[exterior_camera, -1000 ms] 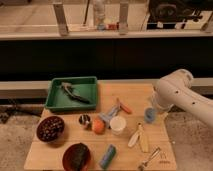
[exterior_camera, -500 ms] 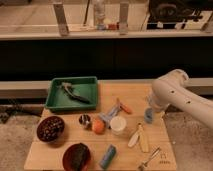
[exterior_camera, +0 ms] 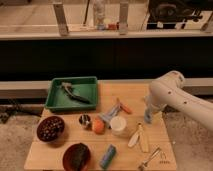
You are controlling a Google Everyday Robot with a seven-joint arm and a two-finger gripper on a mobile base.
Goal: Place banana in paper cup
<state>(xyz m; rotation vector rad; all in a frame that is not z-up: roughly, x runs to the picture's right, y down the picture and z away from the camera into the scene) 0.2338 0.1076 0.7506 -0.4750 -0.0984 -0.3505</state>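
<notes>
**Banana lying flat, cup upright beside it**

Pale wooden tabletop carries everything. The smooth white arm reaches in over the right edge, probably to set the gripper up for a pick. The gripper hangs near that edge, just above and behind the banana. I cannot tell whether it is open or closed, and it appears to hold nothing. A green plastic tray sits at the back-left corner, well away from the working area. The paper cup, a plain matte cylinder, stands mouth-up near the table's middle, ready to receive. The banana, slim and curved, lies toward the front-right, just right of the cup and not touching it.
</notes>
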